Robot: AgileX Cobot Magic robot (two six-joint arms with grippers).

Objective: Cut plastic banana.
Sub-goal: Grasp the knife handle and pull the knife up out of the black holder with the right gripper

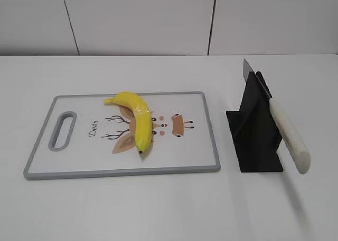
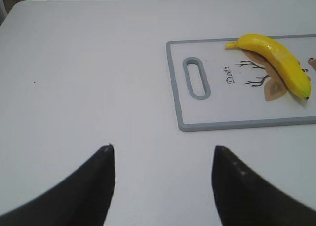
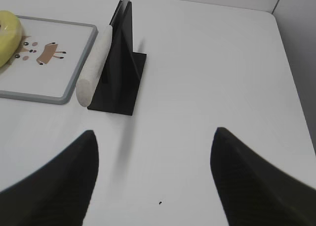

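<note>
Exterior, banana: plastic banana (image 1: 137,121) lay across the cutting board (image 1: 79,167), over the deer print, free for slicing.
Exterior, knife: knife (image 1: 288,135) leaned in its black stand (image 1: 256,146) on the bench (image 1: 158,209), white handle outward, probably for easy grasping.
Left wrist, hand: left hand (image 2: 163,181) hovered wide open and empty over bare bench, well short of the board.
Right wrist, hand: right hand (image 3: 153,176) was spread open, holding nothing, aimed toward the knife handle.

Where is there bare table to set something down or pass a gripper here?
Bare table lies left of the cutting board, in front of it, and right of the black knife stand. The tight spot is the narrow strip between board and stand.
</note>
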